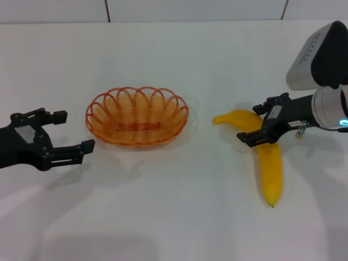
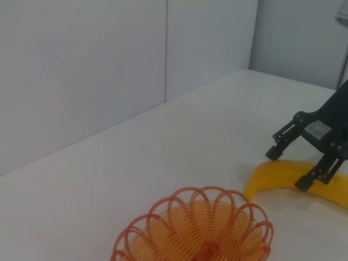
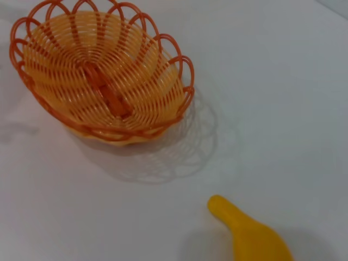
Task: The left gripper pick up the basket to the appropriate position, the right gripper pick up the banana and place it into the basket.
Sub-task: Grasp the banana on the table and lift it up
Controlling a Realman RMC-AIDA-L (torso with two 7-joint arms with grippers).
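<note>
The orange wire basket [image 1: 137, 132] sits empty on the white table, left of centre; it also shows in the wrist views [image 2: 191, 228] [image 3: 136, 70]. My left gripper [image 1: 76, 130] is open just left of the basket, level with its rim and apart from it. The yellow banana [image 1: 270, 168] lies to the right, its pointed tip toward the table's front. My right gripper [image 1: 253, 123] is open and straddles the banana's curved upper end, one finger on each side. The left wrist view shows this same gripper [image 2: 287, 169] over the banana [image 2: 272, 176]. The right wrist view shows the basket and the banana's end [image 3: 247, 231].
The white table [image 1: 174, 217] stretches around both objects, with a pale wall [image 2: 109, 65] behind its far edge. Bare tabletop separates the basket from the banana.
</note>
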